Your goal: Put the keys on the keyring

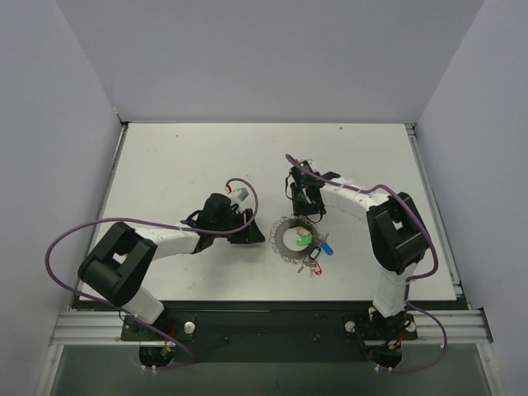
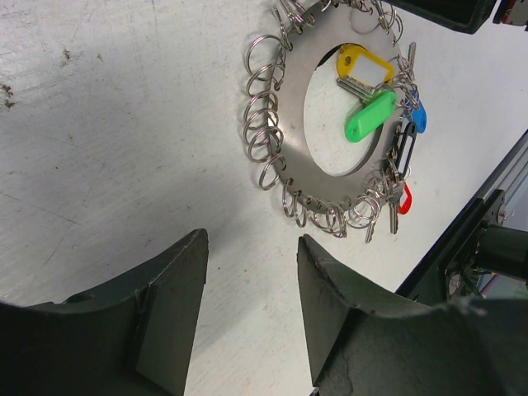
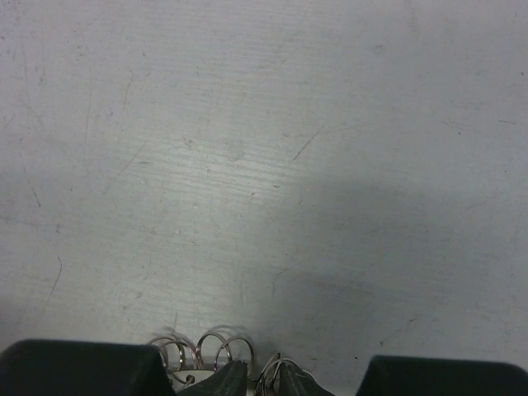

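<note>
The flat silvery metal keyring point(image 2: 290, 132) lies on the white desk point(image 2: 99, 148); my right end effector point(image 3: 262, 379) is still closing on its far-rim loops, my left end effector point(image 2: 252, 243) hangs spread just short of it. Next, I judge, the left must nip one small colour-headed key point(image 2: 370, 115) (green looks freest) and thread it on.

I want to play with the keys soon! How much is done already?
The red key and blue key seem hooked on the keyring. The green key and yellow key lie in its hole; hooked or not, I can't tell, so maybe those remain. The right fingers sit at its rim; the left fingers hang open, empty.
</note>
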Robot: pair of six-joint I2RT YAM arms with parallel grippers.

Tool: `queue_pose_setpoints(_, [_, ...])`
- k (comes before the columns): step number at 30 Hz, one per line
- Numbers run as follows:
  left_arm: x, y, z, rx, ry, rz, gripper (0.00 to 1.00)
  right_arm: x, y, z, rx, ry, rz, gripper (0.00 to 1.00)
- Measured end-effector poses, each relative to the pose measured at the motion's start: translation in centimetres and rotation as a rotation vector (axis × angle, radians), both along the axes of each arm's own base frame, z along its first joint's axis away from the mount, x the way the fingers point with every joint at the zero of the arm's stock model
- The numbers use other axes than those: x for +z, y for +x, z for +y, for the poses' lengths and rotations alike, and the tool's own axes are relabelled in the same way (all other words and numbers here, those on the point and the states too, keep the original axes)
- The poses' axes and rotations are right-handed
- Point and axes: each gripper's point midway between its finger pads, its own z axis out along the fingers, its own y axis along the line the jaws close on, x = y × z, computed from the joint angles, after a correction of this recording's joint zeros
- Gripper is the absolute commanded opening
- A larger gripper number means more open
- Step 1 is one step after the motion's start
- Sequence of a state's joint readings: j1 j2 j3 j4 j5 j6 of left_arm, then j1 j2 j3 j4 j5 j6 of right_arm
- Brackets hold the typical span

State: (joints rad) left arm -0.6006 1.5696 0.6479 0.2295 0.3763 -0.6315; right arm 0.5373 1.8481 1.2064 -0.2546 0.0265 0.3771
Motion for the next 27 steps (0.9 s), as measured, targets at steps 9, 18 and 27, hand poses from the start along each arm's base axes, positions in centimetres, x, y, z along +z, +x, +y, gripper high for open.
queue_pose_setpoints(9, [0.0, 0.0, 0.0, -0.001, 0.003, -0.002, 0.57, -0.5, -0.2, 0.1, 0.008, -0.002, 0.016, 0.08])
queue_pose_setpoints(18, [-0.4, -0.1, 0.3, -0.004, 0.024, -0.001, 0.57, -0.4, -0.2, 0.3, 0.023, -0.005, 0.011, 0.00])
queue_pose_setpoints(27, [0.5, 0.3, 0.4, -0.003, 0.023, -0.036, 0.57, -0.2, -0.6, 1.0, 0.076, -0.016, 0.004, 0.00])
